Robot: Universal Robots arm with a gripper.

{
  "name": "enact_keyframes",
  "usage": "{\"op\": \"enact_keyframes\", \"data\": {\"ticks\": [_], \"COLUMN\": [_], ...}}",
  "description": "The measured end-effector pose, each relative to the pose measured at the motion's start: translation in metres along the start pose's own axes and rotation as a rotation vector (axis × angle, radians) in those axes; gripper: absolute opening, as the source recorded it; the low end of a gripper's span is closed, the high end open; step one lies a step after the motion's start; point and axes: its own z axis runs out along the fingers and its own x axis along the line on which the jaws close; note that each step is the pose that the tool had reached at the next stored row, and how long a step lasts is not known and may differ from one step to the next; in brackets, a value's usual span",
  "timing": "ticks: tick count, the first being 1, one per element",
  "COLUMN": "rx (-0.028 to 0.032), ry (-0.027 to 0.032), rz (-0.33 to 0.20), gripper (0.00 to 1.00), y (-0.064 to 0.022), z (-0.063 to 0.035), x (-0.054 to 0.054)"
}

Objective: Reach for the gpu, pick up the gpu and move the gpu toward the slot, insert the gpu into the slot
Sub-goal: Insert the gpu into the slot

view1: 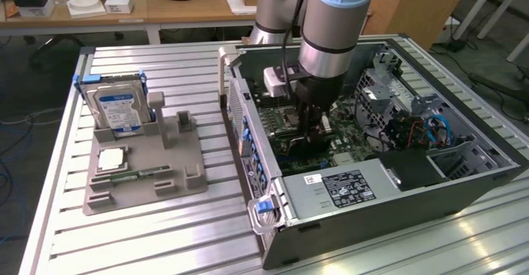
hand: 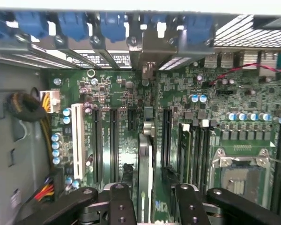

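On the exterior view's left, a grey parts holder lies on the slatted aluminium table; a blue-labelled hard drive stands upright at its far end and a small square CPU chip lies flat just nearer. Toward the exterior view's right sits an open computer case with its side off, a grey power supply with a white label at the near edge, and blue cables by the drive cage farther right. The robot arm comes down from above into the case, and its gripper reaches low over the green motherboard; from this angle the fingers are a dark column and what lies between them cannot be made out. The wrist view gives what that view hides: the two black fingers stand a little apart on either side of the gpu, a thin card seen edge-on, standing upright in line with one of the long black expansion slots. The jaws sit just beside the card's faces; they are part open and do not press on it. The wrist view also shows a white slot, yellow and red wire bundles, the row of blue bracket clips along the case's rear wall, and the empty CPU socket.
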Motion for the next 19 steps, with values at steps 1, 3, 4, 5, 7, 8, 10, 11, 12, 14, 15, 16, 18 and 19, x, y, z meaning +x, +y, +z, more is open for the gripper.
{"op": "enact_keyframes", "data": {"ticks": [1,3,4,5,7,8,10,11,12,14,15,16,18,19], "rx": [0.0015,0.0050,0.0069,0.0075,0.0075,0.0074,0.0074,0.0074,0.0074,0.0074,0.0074,0.0074,0.0074,0.0074], "ry": [0.0000,-0.0001,0.0000,-0.0004,-0.0003,-0.0001,-0.0001,0.0000,0.0000,0.0000,0.0000,0.0000,0.0000,0.0000], "rz": [0.000,0.000,0.000,0.000,0.000,0.000,0.000,0.000,0.000,0.000,0.000,0.000,0.000,0.000], "gripper": [0.39,0.39,0.39,0.39,0.38,0.31,0.20,0.20,0.14,0.10,0.10,0.10,0.10,0.10], "y": [-0.0003,-0.0006,-0.0006,-0.0007,-0.0007,-0.0007,-0.0007,-0.0006,-0.0007,-0.0006,-0.0006,-0.0006,-0.0006,-0.0006], "z": [-0.0035,-0.0094,-0.0101,-0.0100,-0.0101,-0.0102,-0.0102,-0.0102,-0.0102,-0.0102,-0.0102,-0.0102,-0.0102,-0.0102], "x": [-0.0002,-0.0004,-0.0004,-0.0004,-0.0004,-0.0004,-0.0004,-0.0004,-0.0004,-0.0004,-0.0004,-0.0004,-0.0004,-0.0004]}}
